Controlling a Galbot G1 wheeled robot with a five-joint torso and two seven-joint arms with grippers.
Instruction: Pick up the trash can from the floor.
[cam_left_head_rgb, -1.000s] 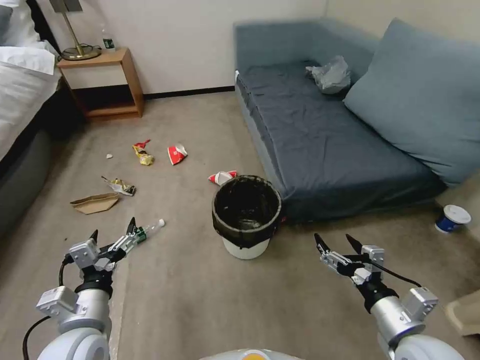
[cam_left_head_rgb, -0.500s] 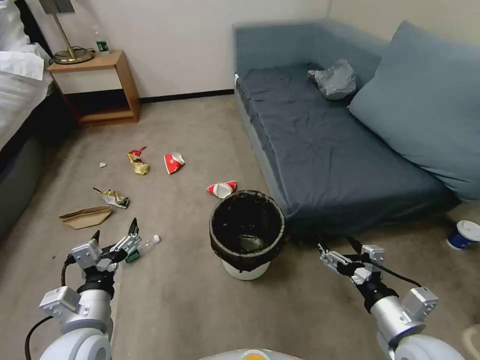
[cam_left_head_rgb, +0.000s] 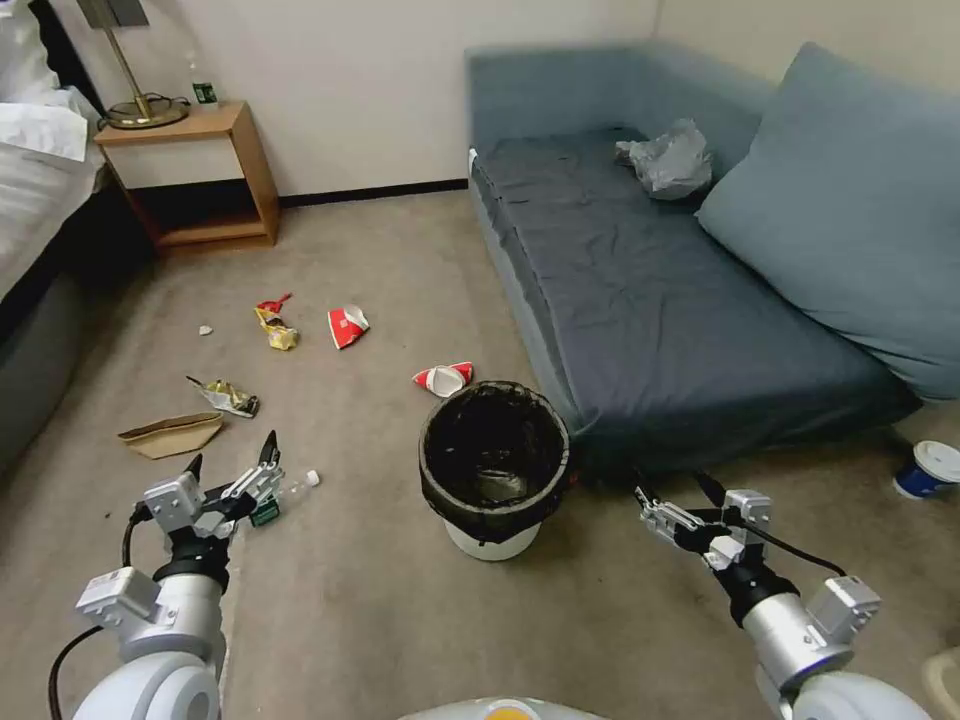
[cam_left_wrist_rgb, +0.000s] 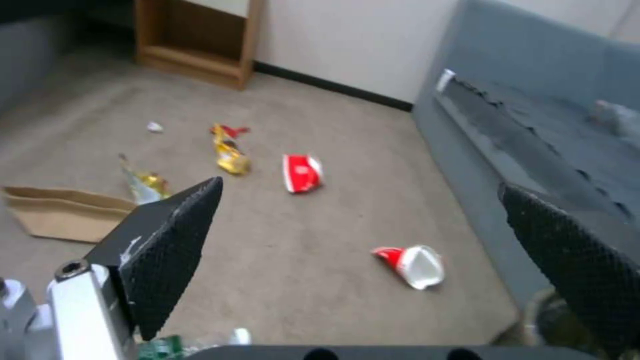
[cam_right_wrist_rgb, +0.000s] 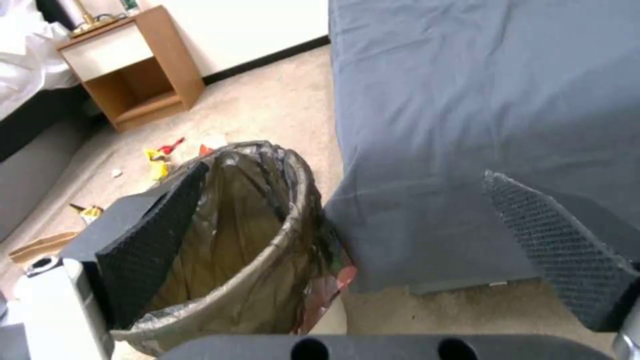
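Observation:
The trash can (cam_left_head_rgb: 494, 465), a small round white bin with a black bag liner over its rim, stands upright on the beige carpet floor (cam_left_head_rgb: 380, 620) against the sofa's front corner. My right gripper (cam_left_head_rgb: 672, 482) hovers open just to its right, a short gap away. In the right wrist view the trash can (cam_right_wrist_rgb: 253, 240) sits behind one finger of the right gripper (cam_right_wrist_rgb: 345, 171), with nothing held. My left gripper (cam_left_head_rgb: 230, 458) hangs open well to the left of the bin, above a plastic bottle. In the left wrist view the left gripper (cam_left_wrist_rgb: 360, 184) is open over littered carpet.
A blue-grey sofa (cam_left_head_rgb: 650, 300) bounds the right side. Litter lies beyond and to the left of the bin: two red cups (cam_left_head_rgb: 347, 325) (cam_left_head_rgb: 444, 378), wrappers (cam_left_head_rgb: 228, 397), a brown paper bag (cam_left_head_rgb: 170, 435) and a plastic bottle (cam_left_head_rgb: 285, 492). A blue-and-white paper cup (cam_left_head_rgb: 928, 468) stands far right. A nightstand (cam_left_head_rgb: 190, 170) is at the back left.
The whole head view shifted during the first half second, so the camera moved and the bin now looks nearer. Both grippers kept their open pose, and little has changed since.

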